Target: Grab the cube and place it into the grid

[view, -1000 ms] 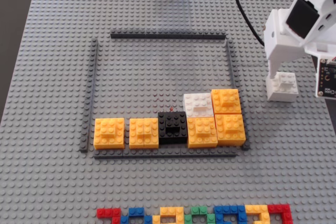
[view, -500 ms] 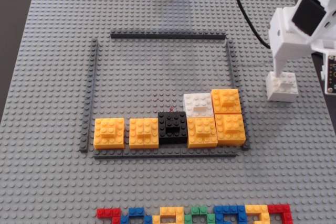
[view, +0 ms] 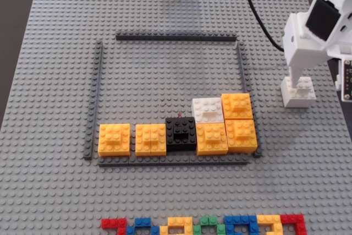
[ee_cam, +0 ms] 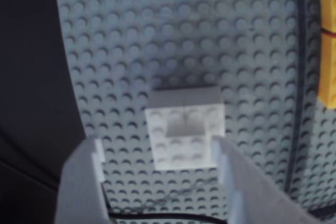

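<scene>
One cube (view: 298,92), slightly further right.

Cube (view: 298,93): small white square studded block with a smaller raised brick on top; sat flat on the baseplate, outside the frame, to its right in the fixed view.

Grid (view: 165,81): light-grey studded square bordered by four thin dark-grey strips.

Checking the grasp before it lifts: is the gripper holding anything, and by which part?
Nothing is held yet: the gripper is open, its fingers straddling the white cube.
</scene>
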Motion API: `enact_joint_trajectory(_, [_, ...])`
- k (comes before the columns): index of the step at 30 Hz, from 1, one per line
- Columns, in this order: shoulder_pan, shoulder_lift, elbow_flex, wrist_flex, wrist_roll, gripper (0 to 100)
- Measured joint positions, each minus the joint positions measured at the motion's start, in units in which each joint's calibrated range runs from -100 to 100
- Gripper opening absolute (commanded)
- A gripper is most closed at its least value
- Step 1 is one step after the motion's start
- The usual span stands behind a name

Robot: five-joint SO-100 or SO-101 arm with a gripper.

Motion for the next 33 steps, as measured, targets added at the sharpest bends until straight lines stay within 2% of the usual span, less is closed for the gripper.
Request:
enact_joint_trajectory(12, [0.3,0.1,1.8,-0.4,0.0,23])
enact_joint_trajectory(26, [0.3,0.1,1.8,-0.4,0.0,16])
enact_joint_trajectory(33, [0.2,0.0,1.8,-0.4,0.0,9])
